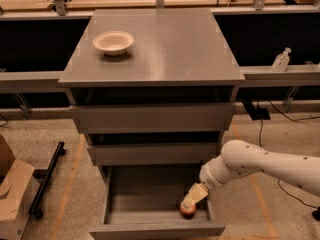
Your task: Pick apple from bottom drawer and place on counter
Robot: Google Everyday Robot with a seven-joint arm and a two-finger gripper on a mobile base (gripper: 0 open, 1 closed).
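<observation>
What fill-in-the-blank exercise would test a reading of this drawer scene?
1. The apple lies in the bottom drawer, which stands ____.
2. The end effector is down inside that drawer, right at the ____.
3. The bowl on the counter is ____ in colour.
Missing words: open; apple; white.
</observation>
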